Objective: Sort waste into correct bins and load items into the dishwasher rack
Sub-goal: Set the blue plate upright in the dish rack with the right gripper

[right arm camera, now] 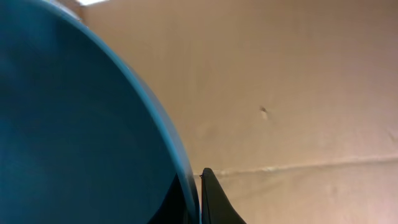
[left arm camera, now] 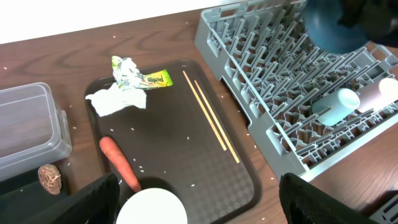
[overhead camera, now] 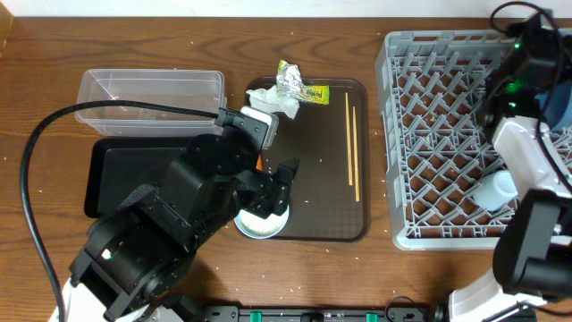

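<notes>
My left gripper [left arm camera: 199, 208] is open, its fingers either side of the white bowl [left arm camera: 149, 208] at the brown tray's near edge. An orange carrot-like stick [left arm camera: 119, 163] lies just behind the bowl. Crumpled foil [overhead camera: 289, 80], a yellow-green wrapper [overhead camera: 313, 92] and a white napkin [overhead camera: 273, 103] sit at the tray's far end. Two thin wooden sticks [overhead camera: 351, 143] lie along its right side. My right gripper [right arm camera: 200, 186] is shut on the rim of the dark blue dish [right arm camera: 74, 124], held above the grey dishwasher rack [overhead camera: 429, 134].
The clear tub [overhead camera: 152, 98] stands at the back left with the black tray [overhead camera: 116, 174] in front of it; a brown lump [left arm camera: 49, 178] lies in that tray. Two cups [left arm camera: 336, 106] [left arm camera: 382, 93] lie in the rack. Rice grains dot the brown serving tray [overhead camera: 331, 197].
</notes>
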